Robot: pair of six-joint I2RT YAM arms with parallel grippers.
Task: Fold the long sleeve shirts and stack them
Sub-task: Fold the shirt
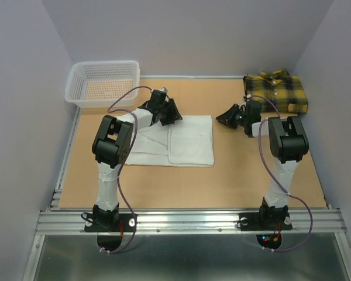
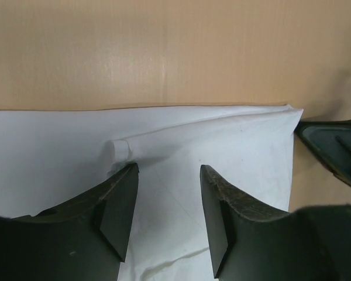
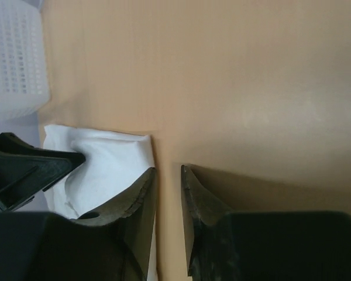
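The white long sleeve shirt [image 1: 181, 140] lies folded flat mid-table. My left gripper [image 1: 174, 116] hovers over its far edge; in the left wrist view the gripper [image 2: 168, 172] is open over the white cloth [image 2: 222, 140], with nothing between its fingers. A rolled fold [image 2: 124, 151] sits just ahead of the left fingertip. My right gripper [image 1: 221, 117] stands just right of the shirt, its jaws [image 3: 168, 171] a narrow gap apart over bare table, the shirt's edge [image 3: 114, 158] beside its left finger. The yellow-and-black plaid shirt [image 1: 276, 92] lies folded at the far right.
A white mesh basket [image 1: 103, 83] stands at the far left corner and also shows as the basket [image 3: 14, 64] in the right wrist view. Grey walls enclose the table on three sides. Tan tabletop [image 1: 240, 170] stretches in front of the shirts.
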